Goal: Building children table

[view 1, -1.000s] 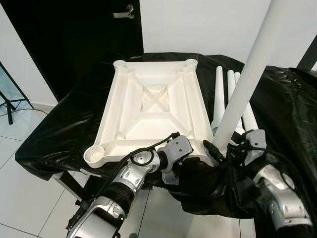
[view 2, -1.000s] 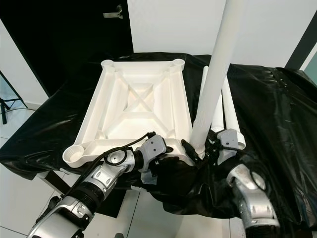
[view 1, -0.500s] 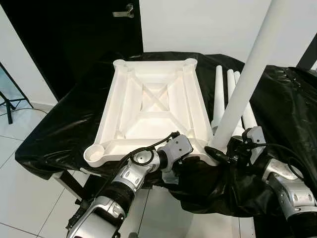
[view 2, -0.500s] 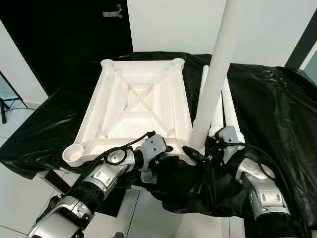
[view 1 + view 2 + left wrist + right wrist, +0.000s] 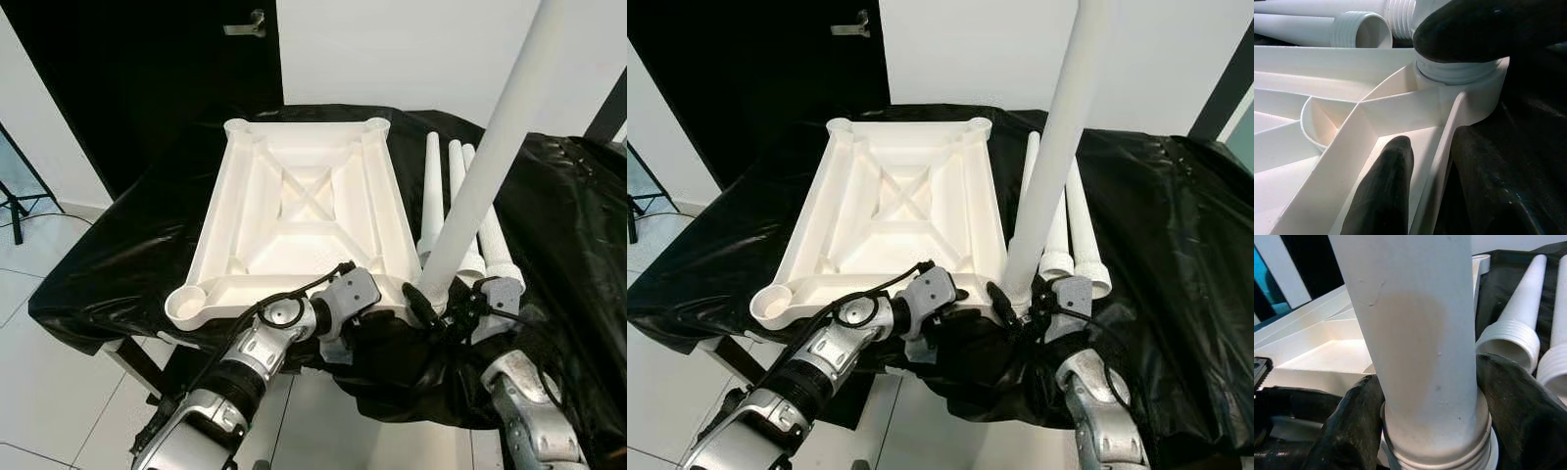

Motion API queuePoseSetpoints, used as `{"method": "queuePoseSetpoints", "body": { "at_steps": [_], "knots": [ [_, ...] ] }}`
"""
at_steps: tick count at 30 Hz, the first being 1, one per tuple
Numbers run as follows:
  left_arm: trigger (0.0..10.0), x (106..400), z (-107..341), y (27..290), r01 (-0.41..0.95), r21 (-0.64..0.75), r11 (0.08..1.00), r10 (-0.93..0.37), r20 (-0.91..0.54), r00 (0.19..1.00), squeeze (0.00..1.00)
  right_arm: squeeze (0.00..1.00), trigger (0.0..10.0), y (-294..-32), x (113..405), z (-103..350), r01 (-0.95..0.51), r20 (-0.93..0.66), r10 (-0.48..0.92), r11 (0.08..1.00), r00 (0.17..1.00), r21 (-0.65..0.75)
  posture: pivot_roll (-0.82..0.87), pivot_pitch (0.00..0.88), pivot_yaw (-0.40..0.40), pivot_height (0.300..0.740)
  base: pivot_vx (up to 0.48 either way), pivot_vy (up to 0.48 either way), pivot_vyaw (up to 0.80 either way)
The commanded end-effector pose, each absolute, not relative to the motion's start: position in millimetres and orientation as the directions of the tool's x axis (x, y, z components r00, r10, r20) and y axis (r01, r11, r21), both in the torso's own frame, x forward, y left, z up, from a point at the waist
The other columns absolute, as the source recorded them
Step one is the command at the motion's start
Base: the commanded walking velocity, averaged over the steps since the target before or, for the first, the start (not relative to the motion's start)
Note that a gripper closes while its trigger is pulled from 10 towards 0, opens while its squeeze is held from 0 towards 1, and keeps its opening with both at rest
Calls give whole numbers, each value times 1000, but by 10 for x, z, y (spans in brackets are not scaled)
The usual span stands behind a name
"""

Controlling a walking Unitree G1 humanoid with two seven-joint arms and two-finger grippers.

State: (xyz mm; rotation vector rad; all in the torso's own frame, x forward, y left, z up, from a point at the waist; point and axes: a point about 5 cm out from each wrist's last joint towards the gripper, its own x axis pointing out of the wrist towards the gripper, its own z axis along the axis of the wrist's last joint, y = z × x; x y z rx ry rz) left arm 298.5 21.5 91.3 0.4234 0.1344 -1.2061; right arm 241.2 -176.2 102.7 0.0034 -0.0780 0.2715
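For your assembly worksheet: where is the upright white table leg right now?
The upright table leg stands in the near right corner socket of the upside-down white tabletop, gripped at its base by the right gripper, beside three spare legs lying on the black cover.

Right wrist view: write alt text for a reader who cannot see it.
The right gripper has its two black fingers clamped around the threaded base of an upright white leg. Beside it lie two spare legs on black sheeting, with the white tabletop behind.

Silver jointed arms carry black cables, grey wrist housings and black-fingered tools.
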Motion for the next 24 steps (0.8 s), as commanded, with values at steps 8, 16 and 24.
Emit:
{"method": "queuePoseSetpoints", "body": {
  "at_steps": [8,16,24],
  "knots": [
    [10000,2912,667,333,943,183,277,-840,-431,330,0,0,0,-1964,2361,956,7,58,-6,1000,998,-23,187,0,9,740,0,0,0],
    [10000,2916,668,329,942,182,281,-838,-431,334,0,0,10000,-1905,2426,1064,-42,101,55,992,993,-123,184,0,6,740,0,0,0],
    [10000,2909,667,300,944,180,276,-842,-429,328,0,0,10000,-1936,2698,1274,-341,81,355,928,931,-147,178,0,1,740,0,0,0]
  ]
}}
